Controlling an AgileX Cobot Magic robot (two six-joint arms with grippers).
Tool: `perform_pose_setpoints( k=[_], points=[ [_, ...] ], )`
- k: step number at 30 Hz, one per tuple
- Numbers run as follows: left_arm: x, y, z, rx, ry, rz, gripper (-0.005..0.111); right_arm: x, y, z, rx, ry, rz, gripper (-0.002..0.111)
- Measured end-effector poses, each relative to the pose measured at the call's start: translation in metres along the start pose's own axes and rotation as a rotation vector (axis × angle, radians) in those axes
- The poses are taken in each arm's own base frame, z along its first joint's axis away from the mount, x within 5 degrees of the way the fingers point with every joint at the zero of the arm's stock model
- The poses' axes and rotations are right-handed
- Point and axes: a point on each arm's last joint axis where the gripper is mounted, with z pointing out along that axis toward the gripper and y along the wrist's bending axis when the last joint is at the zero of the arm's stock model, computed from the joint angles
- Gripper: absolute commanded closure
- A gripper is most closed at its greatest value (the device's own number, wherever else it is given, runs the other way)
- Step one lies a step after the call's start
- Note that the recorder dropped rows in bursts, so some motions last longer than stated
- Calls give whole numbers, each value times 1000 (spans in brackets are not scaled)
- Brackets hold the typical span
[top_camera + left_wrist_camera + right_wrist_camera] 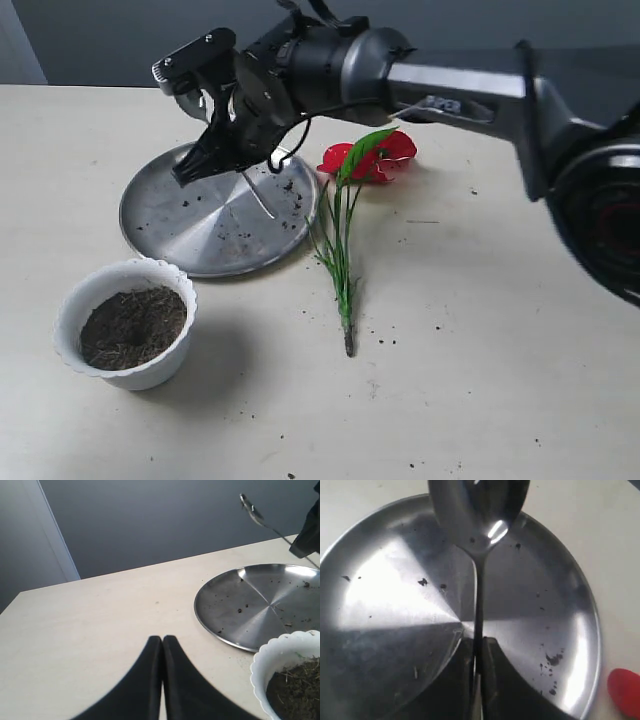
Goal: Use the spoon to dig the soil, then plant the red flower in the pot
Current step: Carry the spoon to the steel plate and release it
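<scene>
My right gripper (190, 172) reaches across to the left and hovers over the steel plate (160, 215), shut on the spoon's thin handle (479, 605). The spoon's shiny bowl (480, 510) rises beyond the fingertips and holds no soil; the left wrist view shows it (252, 511) up in the air. The white scalloped pot (70, 300) stands at the front left with dark soil (133, 326) inside. The red flower (375, 160) lies flat on the table right of the plate, stems (340, 250) towards the front. My left gripper (163, 638) is shut on nothing, above bare table.
Specks of soil dot the steel plate (552, 657) and the table around the flower stems. The pot's rim (260, 655) sits close beside the plate's edge (235, 595). A grey wall rises behind the table's far edge.
</scene>
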Motion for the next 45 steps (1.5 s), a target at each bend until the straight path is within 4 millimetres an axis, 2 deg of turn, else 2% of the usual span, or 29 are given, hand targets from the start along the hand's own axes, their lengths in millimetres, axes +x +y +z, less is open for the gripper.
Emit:
perform_pose_setpoints(
  k=[1,3,8,13,19,22,25,28,33,37,45],
  points=[
    [0,0,0,0,0,0,106,-7,-1,7,-2,10,-3,109],
    [0,0,0,0,0,0,106,-8,-2,28,-2,88,2,109],
    [0,0,0,0,0,0,106,5,-7,75,-8,231,19,109],
    [0,0,0,0,0,0,106,11,-5,88,-24,245,33,108],
    [0,0,0,0,0,0,106,11,-4,89,-30,241,26,72],
    [0,0,0,0,0,0,106,11,-4,89,-29,242,20,65],
    [0,0,0,0,0,0,106,8,-7,85,-17,234,18,63],
    [0,0,0,0,0,0,106,-2,-10,71,-13,204,35,63],
    [0,0,0,0,0,0,106,-35,-16,16,-36,110,70,63],
    [0,0,0,0,0,0,106,-45,-19,-20,-41,124,99,63],
    [0,0,0,0,0,0,106,-41,-14,-34,-84,217,138,63]
  ],
)
